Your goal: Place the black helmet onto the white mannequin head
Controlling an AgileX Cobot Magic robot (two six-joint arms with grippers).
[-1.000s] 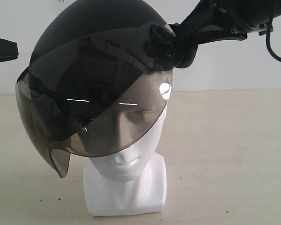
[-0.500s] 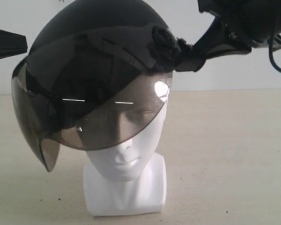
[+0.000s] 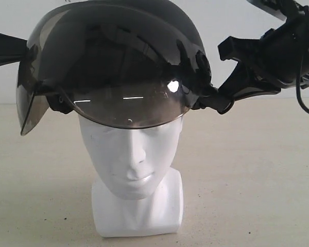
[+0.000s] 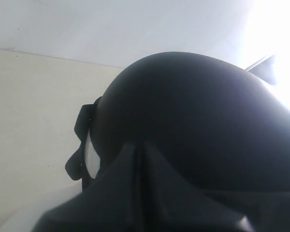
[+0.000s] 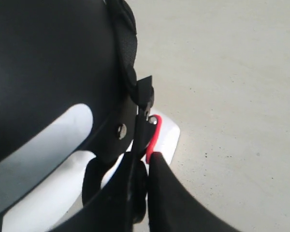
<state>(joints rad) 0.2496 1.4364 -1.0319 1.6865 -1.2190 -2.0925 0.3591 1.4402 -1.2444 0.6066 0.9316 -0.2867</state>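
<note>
— Where is the black helmet (image 3: 118, 36)?

— Over the crown of the white mannequin head (image 3: 130, 154), which stands on its squarish base in the middle of the bench (image 3: 257, 195). The shell is wider than the head and overhangs it on both sides. I cannot tell whether it rests on the head.

— And the visor (image 3: 108, 87)?

— Smoky and see-through. Its lower edge crosses at eye level, so only the nose and mouth show bare beneath it. Its left corner juts out and down, clear of the head.

— How does the right gripper (image 5: 146, 126) stand to the helmet?

— It comes in from the far right and meets the helmet's right lower edge, just below the round side screw (image 3: 202, 63). In the right wrist view its fingers are clenched on a thin black tab at the rim, a red loop showing just beyond the fingertips, with the strap (image 5: 128, 43) running just beside it.

— The left gripper (image 3: 21, 49)?

— It reaches in from the left edge and touches the helmet's left side, level with the top of the visor. In the left wrist view its dark fingers lie close together against the shell, but the picture is too dim and blurred there. I cannot tell whether it pinches the rim or only rests on it.
</note>
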